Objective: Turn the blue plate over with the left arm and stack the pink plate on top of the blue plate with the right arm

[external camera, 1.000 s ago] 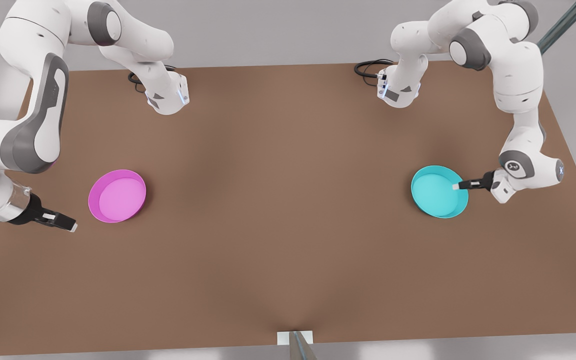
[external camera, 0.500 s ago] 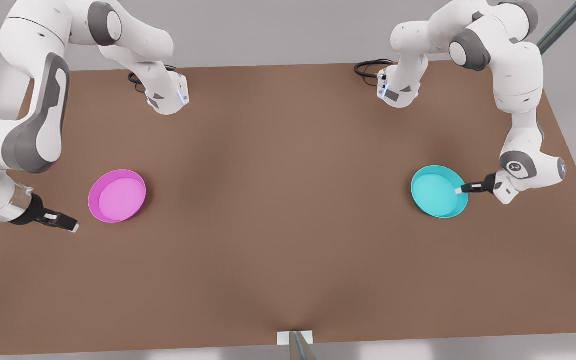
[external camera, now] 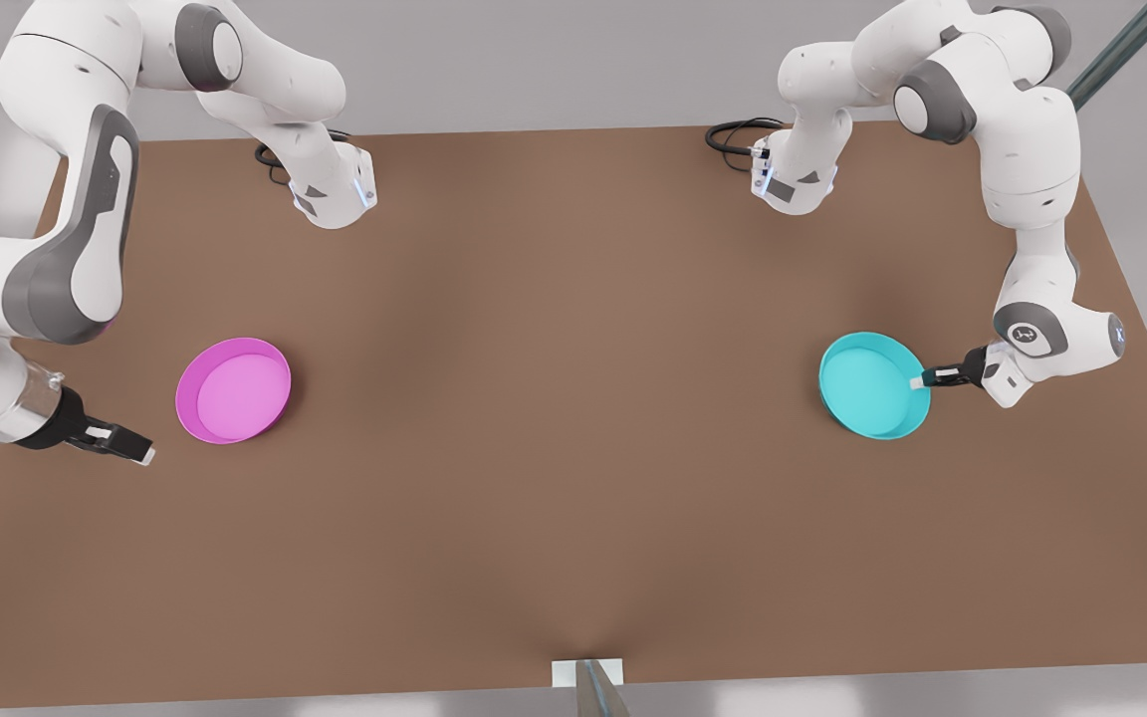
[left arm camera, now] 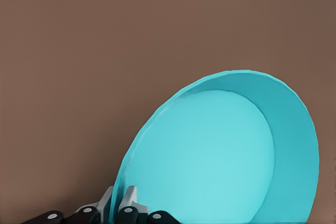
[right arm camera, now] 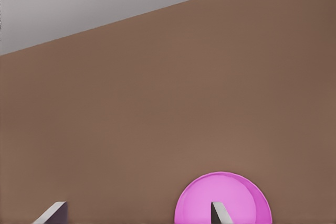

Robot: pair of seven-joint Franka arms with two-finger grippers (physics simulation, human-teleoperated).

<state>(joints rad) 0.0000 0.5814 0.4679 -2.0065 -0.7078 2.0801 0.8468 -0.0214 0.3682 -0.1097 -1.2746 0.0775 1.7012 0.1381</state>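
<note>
Since a moment ago the left gripper [external camera: 920, 379] has drawn back a little toward the front view's right, from over the dish's floor to its rim, and the blue plate [external camera: 870, 384] has shifted slightly with it and looks a touch tilted. From the left wrist view the fingers [left arm camera: 127, 199] are pinched together on the plate's rim, one inside the wall and one outside, which seems the sensible hold for turning it over: an edge grip lets the wrist roll the dish about that edge. The plate is open side up on the brown table [external camera: 554, 418], so the flip is not yet done. Well apart, on the front view's left, the pink plate [external camera: 233, 389] lies flat and untouched. The right gripper [external camera: 140, 450] hangs just beside it, fingers [right arm camera: 219, 213] spread apart, not yet lined up on the dish and waiting.
</note>
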